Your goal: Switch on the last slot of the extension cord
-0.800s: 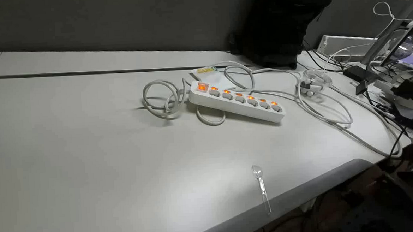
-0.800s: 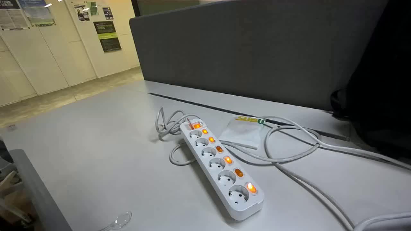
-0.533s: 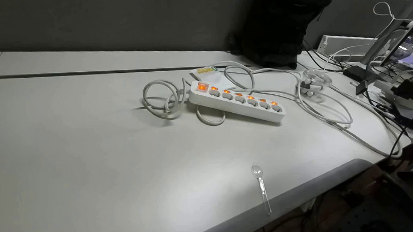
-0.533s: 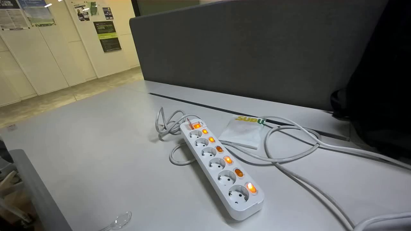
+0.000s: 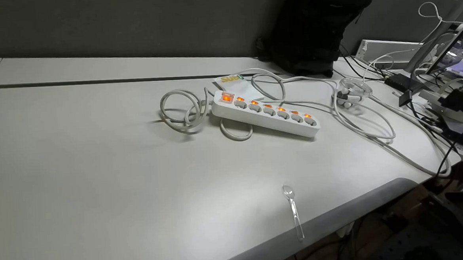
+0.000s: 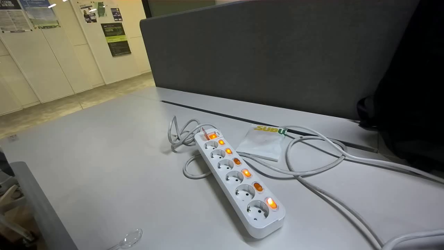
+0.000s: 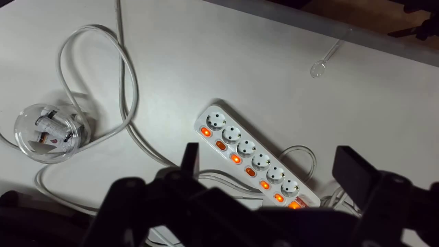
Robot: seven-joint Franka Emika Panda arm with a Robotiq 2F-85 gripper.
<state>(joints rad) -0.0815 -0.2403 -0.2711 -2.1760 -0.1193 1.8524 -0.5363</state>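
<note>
The white extension cord strip [image 5: 266,114] lies on the table and shows in both exterior views [image 6: 239,184] and in the wrist view [image 7: 257,154]. Its row of orange switches runs beside the sockets. The end switch away from the cable glows, in an exterior view [image 6: 271,203] and the wrist view [image 7: 205,131]. The switch beside it [image 7: 221,145] is dark, and another dark switch [image 7: 250,171] sits further along. The main switch [image 7: 294,204] glows, partly hidden by the gripper body. My gripper [image 7: 267,151] is open and empty above the strip, fingers wide apart. Neither exterior view shows it.
A clear spoon [image 5: 293,210] lies near the table's front edge. A clear round container [image 7: 48,133] with small items stands among loose grey cables [image 7: 132,103]. A white paper bag [image 6: 263,142] lies beside the strip. A black backpack [image 5: 317,26] stands against the grey partition [image 6: 270,52].
</note>
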